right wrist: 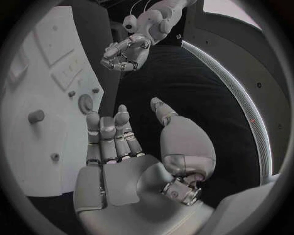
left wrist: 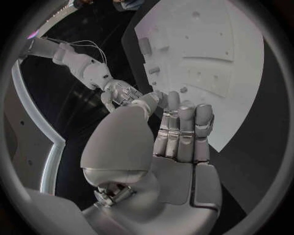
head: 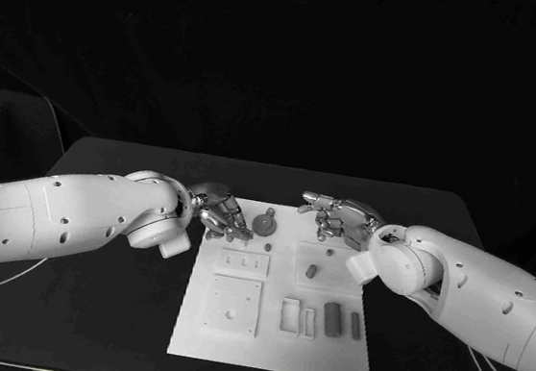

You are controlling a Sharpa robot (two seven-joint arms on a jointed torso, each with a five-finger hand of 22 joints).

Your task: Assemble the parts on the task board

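My left hand (head: 218, 210) hovers over the upper left corner of the flat white rectangular task board (head: 329, 357), fingers curled, side by side and apparently gripping a small part, as the left wrist view shows. My right hand (head: 335, 217) hangs over the board's upper right edge, fingers loosely apart and holding nothing.

The other parts all lie on the board. A small dark round disc-shaped part (head: 266, 224) sits near the top, just right of my left hand. A short dark peg (head: 312, 271) stands in the square plate right of centre. Two dark cylinders (head: 334, 314) lie on their sides lower right, beside pale rectangular frames (head: 290, 315).

I judge the main risk to be crowding. Both hands sit close together at the top edge, so reaching for the disc with either could knock the other. A sweep of my left fingers might also push the disc off the board's edge onto the black table (head: 78, 308). Dropping too low, my forearms could knock the cylinders.
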